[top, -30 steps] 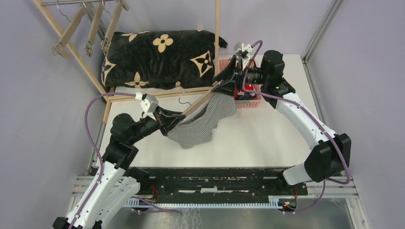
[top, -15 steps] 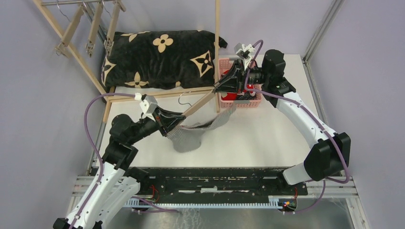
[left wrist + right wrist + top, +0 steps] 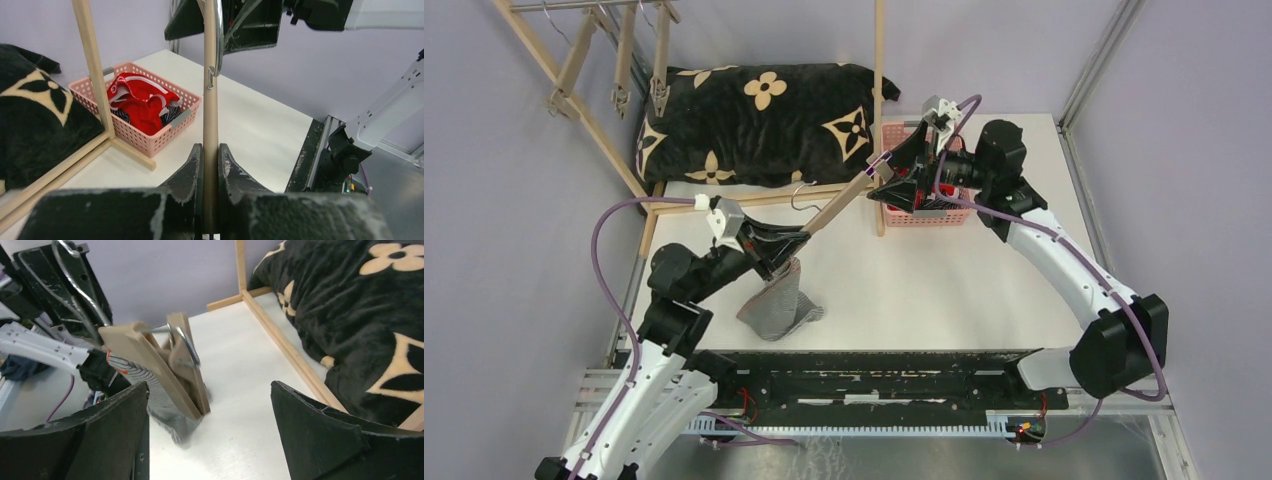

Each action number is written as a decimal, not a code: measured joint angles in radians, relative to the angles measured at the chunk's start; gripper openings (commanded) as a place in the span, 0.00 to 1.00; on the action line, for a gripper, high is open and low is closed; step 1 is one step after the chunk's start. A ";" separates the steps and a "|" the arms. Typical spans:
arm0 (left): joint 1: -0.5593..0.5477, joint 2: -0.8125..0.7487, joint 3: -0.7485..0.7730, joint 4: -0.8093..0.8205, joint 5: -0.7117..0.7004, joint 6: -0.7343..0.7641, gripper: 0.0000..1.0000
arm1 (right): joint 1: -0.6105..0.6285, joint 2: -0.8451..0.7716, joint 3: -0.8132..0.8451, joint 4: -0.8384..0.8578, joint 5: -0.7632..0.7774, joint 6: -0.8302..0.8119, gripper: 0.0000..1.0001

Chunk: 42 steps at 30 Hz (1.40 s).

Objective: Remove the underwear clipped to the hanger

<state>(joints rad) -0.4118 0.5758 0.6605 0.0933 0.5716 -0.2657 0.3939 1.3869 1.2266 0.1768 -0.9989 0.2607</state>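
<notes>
The beige hanger (image 3: 829,213) slants across the table between my two grippers. My left gripper (image 3: 790,250) is shut on its lower end, and its jaws pinch the bar (image 3: 210,125). The grey fine-striped underwear (image 3: 776,306) hangs from that end above the table; it also shows in the right wrist view (image 3: 167,412). My right gripper (image 3: 879,185) is open at the hanger's upper end with nothing in it, and the hanger (image 3: 150,365) lies ahead of its jaws. The red underwear (image 3: 142,102) and the navy striped underwear (image 3: 171,114) lie in the pink basket (image 3: 929,213).
The black cushion (image 3: 754,120) with beige flowers lies at the back, inside a wooden rack frame whose upright post (image 3: 879,90) stands beside the basket. Bare hangers (image 3: 619,70) hang on the rack at the far left. The table's near edge carries the arm bases.
The grey underwear came free at the right end of the hanger and dropped to the left, now hanging only by my left gripper. My right gripper opened and the hanger's right end rose.
</notes>
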 measured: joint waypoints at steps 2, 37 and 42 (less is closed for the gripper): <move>0.000 0.000 -0.008 0.040 -0.004 -0.016 0.03 | 0.000 -0.022 -0.053 0.069 0.039 0.039 1.00; 0.000 0.132 -0.270 0.838 -0.103 -0.397 0.03 | 0.169 0.178 -0.069 0.961 0.187 0.625 0.69; 0.000 0.152 -0.271 0.865 -0.118 -0.405 0.03 | 0.196 0.204 -0.031 0.962 0.173 0.635 0.49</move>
<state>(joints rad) -0.4122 0.7277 0.3897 0.9581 0.4538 -0.6708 0.5900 1.5913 1.1961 1.1393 -0.8261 0.8959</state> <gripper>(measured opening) 0.135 0.585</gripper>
